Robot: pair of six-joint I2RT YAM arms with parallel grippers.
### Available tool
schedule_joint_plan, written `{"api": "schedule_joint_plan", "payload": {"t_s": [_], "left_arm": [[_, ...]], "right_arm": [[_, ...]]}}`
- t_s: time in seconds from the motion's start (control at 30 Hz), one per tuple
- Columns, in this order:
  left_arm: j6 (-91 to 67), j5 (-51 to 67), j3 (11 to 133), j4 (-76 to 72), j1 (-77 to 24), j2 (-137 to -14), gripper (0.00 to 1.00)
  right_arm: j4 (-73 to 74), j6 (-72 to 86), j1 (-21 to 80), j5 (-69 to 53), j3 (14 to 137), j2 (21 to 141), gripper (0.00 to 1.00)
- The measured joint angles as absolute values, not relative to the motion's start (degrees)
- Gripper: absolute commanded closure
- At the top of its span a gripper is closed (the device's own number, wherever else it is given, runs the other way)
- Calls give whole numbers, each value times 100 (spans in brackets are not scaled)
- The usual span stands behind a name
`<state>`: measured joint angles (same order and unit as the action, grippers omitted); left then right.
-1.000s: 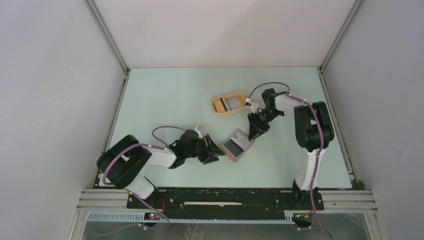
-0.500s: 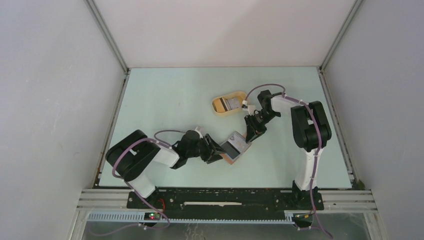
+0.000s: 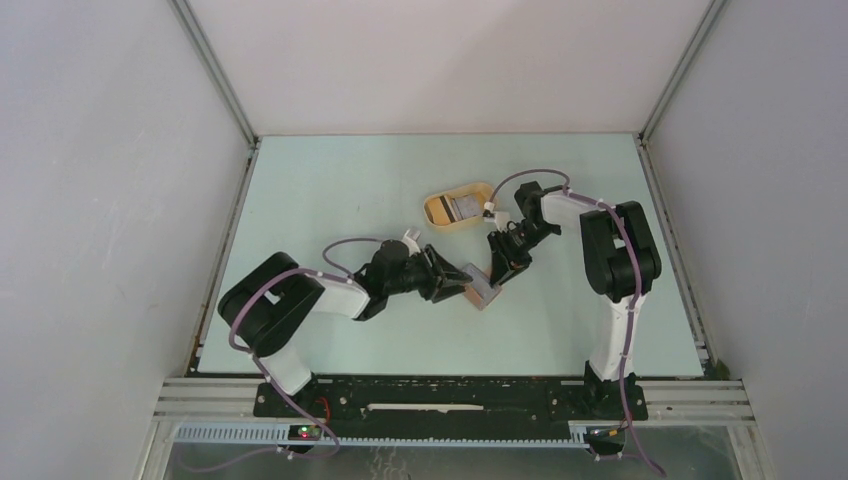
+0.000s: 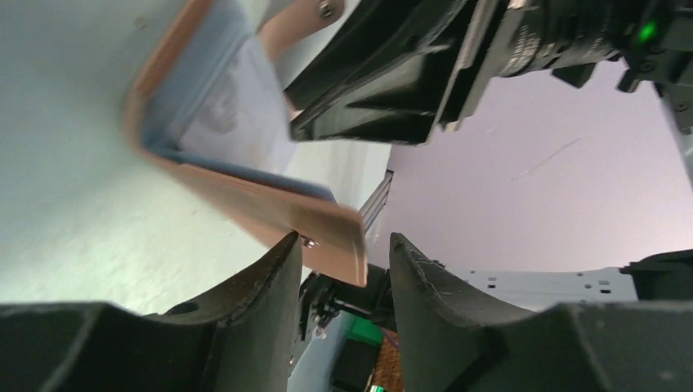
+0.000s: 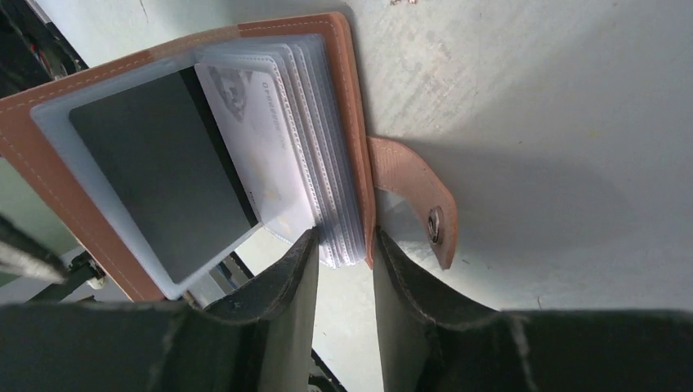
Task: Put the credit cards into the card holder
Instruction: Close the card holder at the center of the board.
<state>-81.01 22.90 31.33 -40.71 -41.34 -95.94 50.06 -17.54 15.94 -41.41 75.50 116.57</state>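
The card holder (image 3: 483, 291) stands tipped open on the counter (image 3: 330, 200) between both arms. The right pincer (image 5: 343, 245) is clenched on its clear sleeves (image 5: 331, 212) and brown cover edge. A dark card (image 5: 155, 171) and a white card (image 5: 253, 131) sit in the sleeves. The left pincer (image 4: 343, 261) straddles the opposite cover's corner, but whether it grips cannot be told. 1 more card (image 3: 462, 208) lies in the yellow tray (image 3: 429, 211).

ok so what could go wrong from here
The left gripper straddles only a corner of the card holder with a gap showing, so the cover could slip free and flop shut. The right gripper pinches the clear sleeves together with the back cover, so tugging might crumple them. One credit card lies in the yellow tray while both grippers are occupied.
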Motion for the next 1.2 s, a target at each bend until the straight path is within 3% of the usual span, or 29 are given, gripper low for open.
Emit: {"api": "schedule_joint_plan", "payload": {"t_s": [0.33,0.77,1.2], "left_arm": [[-7815,2449,4215,-3468,-4134,-10259,53],[-6919,2311,5234,-1490,-4130,-10707,75],[-6589,2318,5402,-1120,-4121,-10787,84]], "right_arm": [[5011,-1756,1564,-4257,7550,11675,58],[4899,-1774,1214,-4193,7533,11397,55],[4493,-1671,624,-4523,7516,11000,55]]}}
